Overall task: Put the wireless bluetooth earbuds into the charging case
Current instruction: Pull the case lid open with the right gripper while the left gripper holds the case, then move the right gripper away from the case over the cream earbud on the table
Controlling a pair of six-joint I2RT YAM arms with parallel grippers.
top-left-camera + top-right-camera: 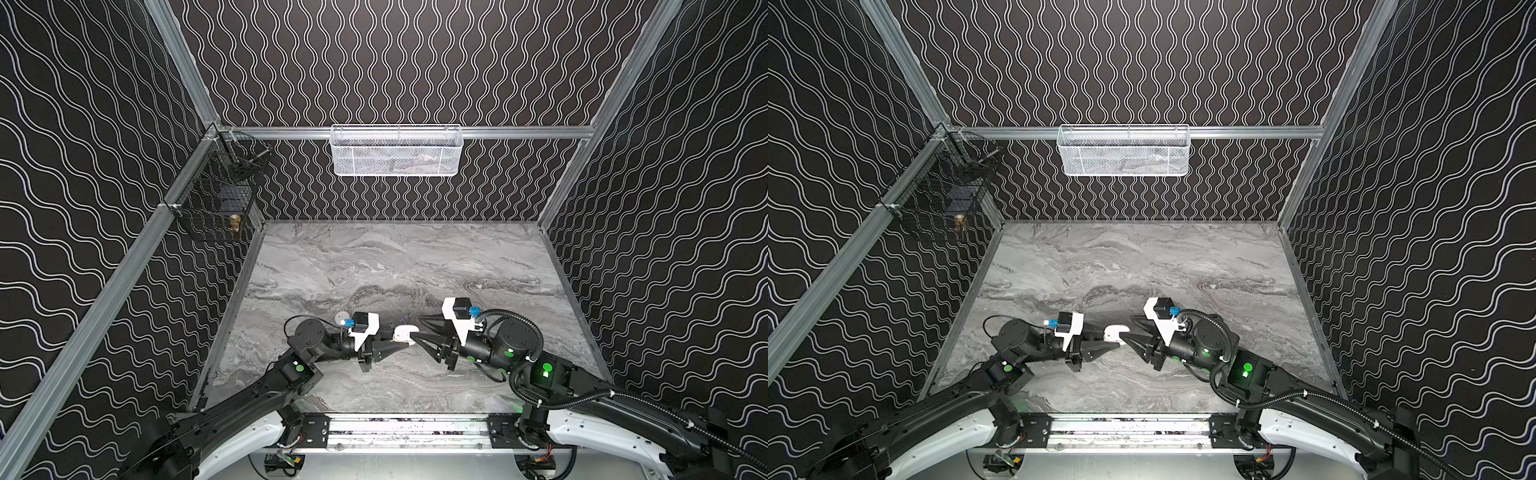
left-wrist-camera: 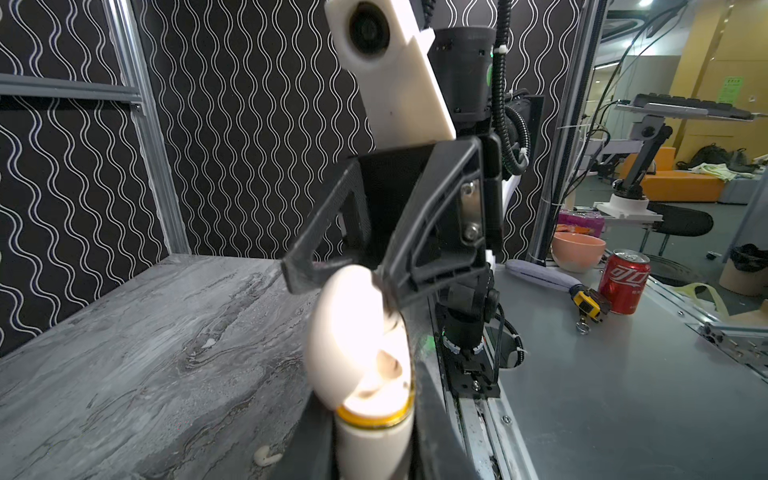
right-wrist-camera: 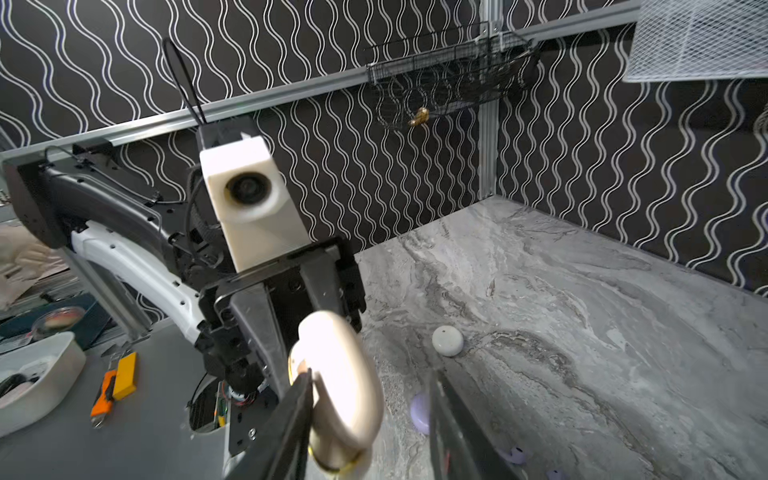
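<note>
- Your left gripper is clenched on the lower half of the white charging case, the part under the gold ring. It holds the case over the near middle of the table.
- The lid of this case is hinged open. Your right gripper has its jaws apart, one on each side of the lid's top edge. One finger seems to touch the lid and the other is clear of it, so it grips nothing.
- I judge that the step in hand is the opening of the case, and that no earbud is being put in yet. The wells are washed out by the light, so I cannot tell if something sits inside.
- The earbuds I can see are on the table. A white earbud lies near the left gripper, and lavender earbuds lie near a lavender case. A round white case lies farther back, closed.
- The next move calls for you to take the right gripper off the lid and go down to one earbud. Pinch it by the head, so the stem is free to enter its well. The piece is tiny and smooth, and I expect it slips easily.
- For writing, the red can outside the cell carries white Chinese characters in the Coca-Cola style. On the cases I can read no brand.
</note>
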